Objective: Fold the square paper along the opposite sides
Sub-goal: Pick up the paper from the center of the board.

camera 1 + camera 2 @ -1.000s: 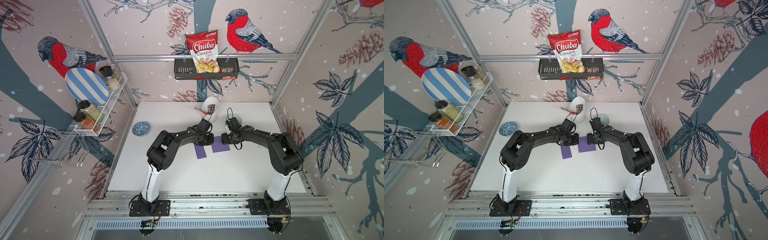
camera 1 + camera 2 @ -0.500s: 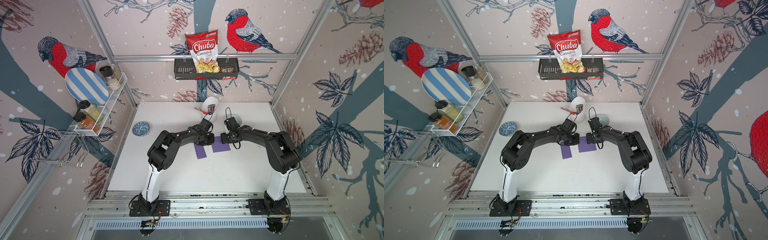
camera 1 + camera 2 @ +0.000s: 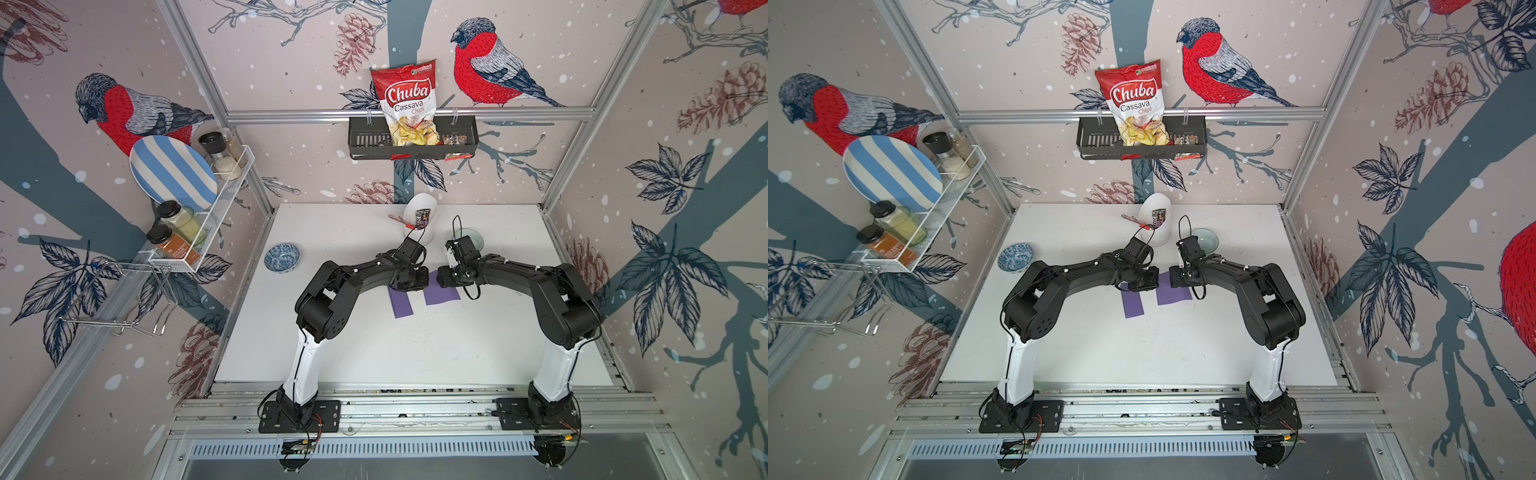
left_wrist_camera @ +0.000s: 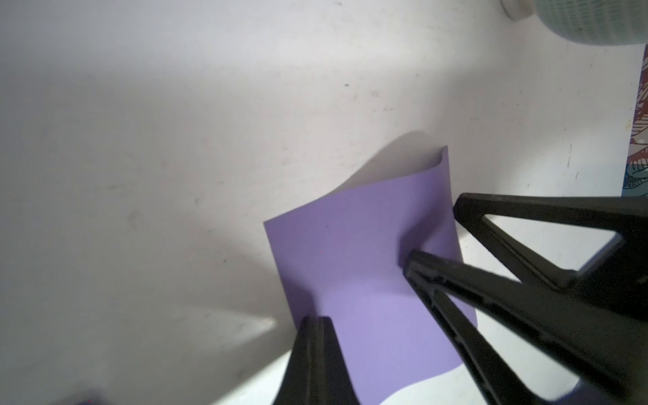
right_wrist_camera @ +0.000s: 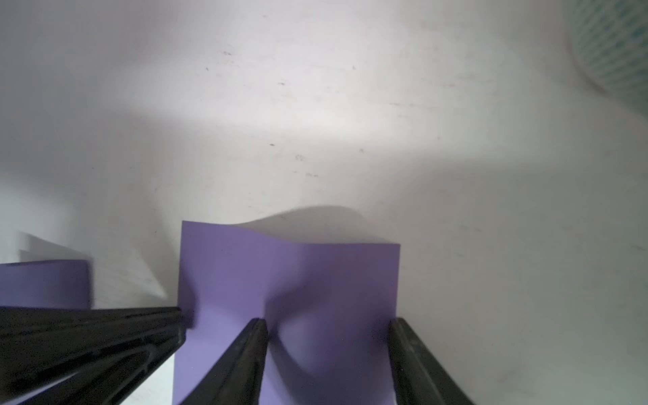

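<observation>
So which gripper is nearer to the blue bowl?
Left. The left gripper hangs over the paper on the side of the bowl; the right gripper faces it from the far side.

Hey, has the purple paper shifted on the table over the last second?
No. In a top view the purple paper shows the same two patches, just as far from the blue patterned bowl as a second ago.

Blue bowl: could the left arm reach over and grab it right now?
Probably not yet: the left claw is shut at the edge of the paper, seemingly pinching it. Bare table lies between it and the blue bowl, so after letting go the way looks free.
</observation>
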`<control>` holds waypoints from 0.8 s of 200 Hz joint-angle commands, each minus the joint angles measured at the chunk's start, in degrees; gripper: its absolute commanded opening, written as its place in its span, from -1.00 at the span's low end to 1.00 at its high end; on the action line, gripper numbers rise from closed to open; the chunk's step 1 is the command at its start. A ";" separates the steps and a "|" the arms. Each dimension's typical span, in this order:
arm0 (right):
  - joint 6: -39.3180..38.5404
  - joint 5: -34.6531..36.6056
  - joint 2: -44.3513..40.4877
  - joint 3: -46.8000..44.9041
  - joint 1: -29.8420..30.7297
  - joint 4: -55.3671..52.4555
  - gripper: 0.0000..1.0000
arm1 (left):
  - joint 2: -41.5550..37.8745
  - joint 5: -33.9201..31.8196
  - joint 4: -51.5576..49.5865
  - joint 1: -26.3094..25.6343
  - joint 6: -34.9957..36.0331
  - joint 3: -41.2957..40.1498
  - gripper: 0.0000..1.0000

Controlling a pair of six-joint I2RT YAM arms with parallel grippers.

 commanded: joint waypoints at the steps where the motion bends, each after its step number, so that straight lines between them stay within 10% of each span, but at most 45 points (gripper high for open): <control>1: 0.43 -4.78 0.11 -0.90 0.29 -6.15 0.18 | 0.50 -2.04 -2.93 -0.07 1.00 -0.06 -1.00; 160: 0.41 -7.69 -1.24 -0.97 0.23 -3.69 -0.50 | -1.09 -3.53 -2.22 -0.09 2.62 2.35 -1.00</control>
